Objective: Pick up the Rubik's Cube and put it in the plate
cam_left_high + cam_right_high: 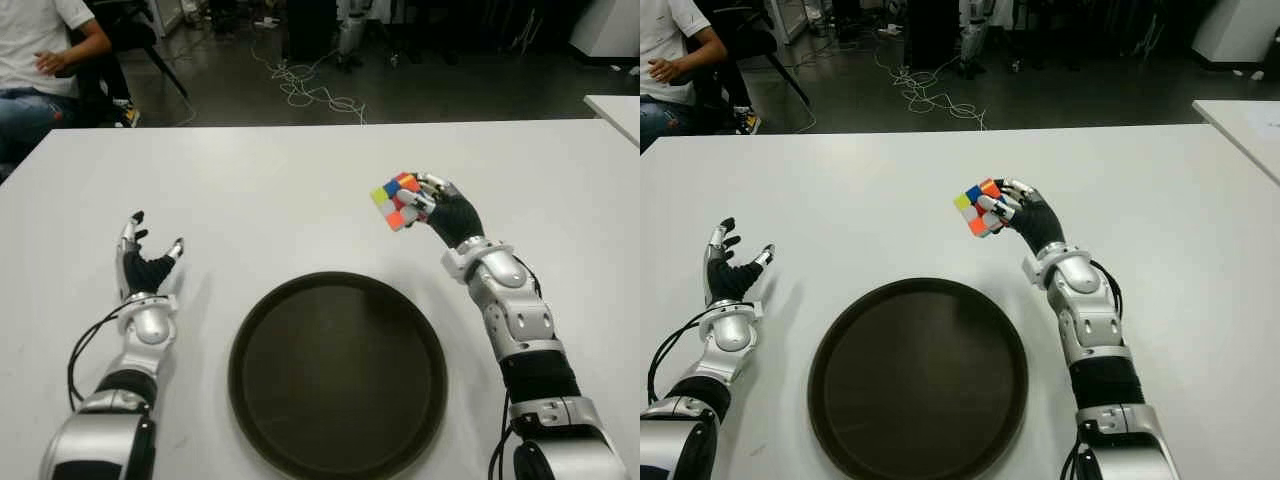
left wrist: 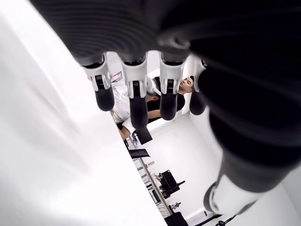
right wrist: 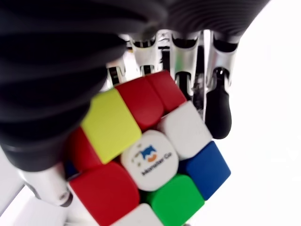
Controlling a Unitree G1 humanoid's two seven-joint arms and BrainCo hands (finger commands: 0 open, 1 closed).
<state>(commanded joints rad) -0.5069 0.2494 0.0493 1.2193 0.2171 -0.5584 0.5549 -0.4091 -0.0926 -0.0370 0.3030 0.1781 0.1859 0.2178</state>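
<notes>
My right hand (image 1: 425, 200) is shut on the Rubik's Cube (image 1: 396, 201), holding it above the white table, just beyond the far right rim of the plate (image 1: 250, 330). The plate is round, dark brown and holds nothing. Close up in the right wrist view, the cube (image 3: 141, 160) shows red, yellow, white, blue and green tiles, and the fingers (image 3: 218, 108) curl around it. My left hand (image 1: 142, 262) shows to the left of the plate, fingers spread and holding nothing.
The white table (image 1: 280, 190) stretches around the plate. A seated person (image 1: 40, 60) is at the far left beyond the table. Cables (image 1: 310, 90) lie on the dark floor behind. Another white table's corner (image 1: 615, 105) shows at the right.
</notes>
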